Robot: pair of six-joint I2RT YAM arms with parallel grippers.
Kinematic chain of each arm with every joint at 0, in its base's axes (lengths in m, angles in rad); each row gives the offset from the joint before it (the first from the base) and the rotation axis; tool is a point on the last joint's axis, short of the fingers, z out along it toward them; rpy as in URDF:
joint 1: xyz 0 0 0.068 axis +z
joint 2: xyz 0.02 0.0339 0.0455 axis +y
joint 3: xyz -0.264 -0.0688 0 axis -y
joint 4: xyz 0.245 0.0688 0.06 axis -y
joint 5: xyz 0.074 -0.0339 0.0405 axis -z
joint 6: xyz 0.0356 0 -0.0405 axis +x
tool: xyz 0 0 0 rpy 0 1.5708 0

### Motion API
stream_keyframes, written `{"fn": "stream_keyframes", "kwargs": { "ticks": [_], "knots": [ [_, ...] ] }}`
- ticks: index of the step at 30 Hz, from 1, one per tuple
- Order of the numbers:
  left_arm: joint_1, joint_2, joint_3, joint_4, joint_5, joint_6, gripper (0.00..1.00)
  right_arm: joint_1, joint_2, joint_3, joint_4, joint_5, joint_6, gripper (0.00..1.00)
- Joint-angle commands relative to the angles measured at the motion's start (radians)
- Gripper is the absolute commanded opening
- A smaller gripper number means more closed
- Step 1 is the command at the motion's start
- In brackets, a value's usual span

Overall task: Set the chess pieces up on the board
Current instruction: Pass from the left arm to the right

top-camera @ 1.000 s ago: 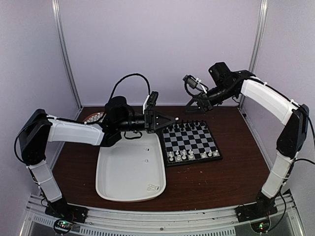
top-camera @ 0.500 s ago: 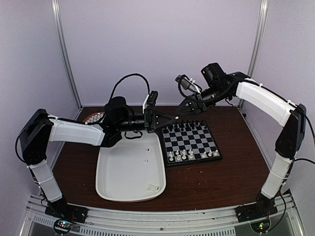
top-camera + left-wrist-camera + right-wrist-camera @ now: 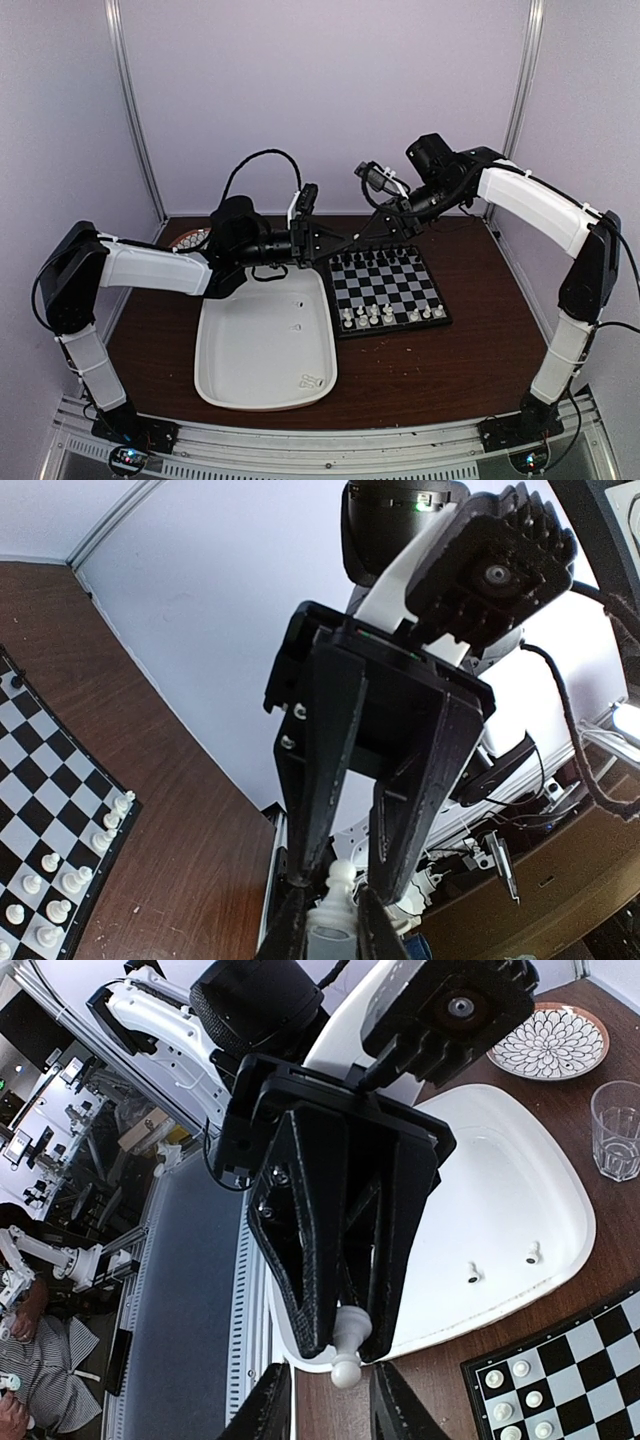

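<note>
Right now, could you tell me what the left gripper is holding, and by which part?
A white chess piece, pinched by its lower body in the left gripper; its rounded head sticks out in front.

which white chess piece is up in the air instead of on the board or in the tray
The white piece pinched in the left gripper, held in mid-air; the others stand on the board or sit in the white tray.

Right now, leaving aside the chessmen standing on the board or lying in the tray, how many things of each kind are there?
Chessboard: 1
White tray: 1
Patterned plate: 1
Clear glass: 1
White chess piece held aloft: 1
Total: 5
</note>
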Motion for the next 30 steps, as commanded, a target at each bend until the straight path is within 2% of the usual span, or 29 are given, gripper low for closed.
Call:
{"fn": "stream_keyframes", "kwargs": {
  "ticks": [1, 10, 30],
  "knots": [
    [0.007, 0.012, -0.007, 0.067, 0.003, -0.009, 0.13, 0.006, 0.016, 0.026, 0.013, 0.007, 0.005, 0.29],
    [0.008, 0.024, -0.005, 0.074, 0.009, -0.019, 0.13, 0.007, 0.026, 0.025, 0.033, -0.006, 0.029, 0.24],
    [0.007, 0.030, -0.018, 0.105, 0.007, -0.036, 0.12, -0.010, 0.030, 0.019, 0.080, -0.044, 0.091, 0.22]
  ]
}}
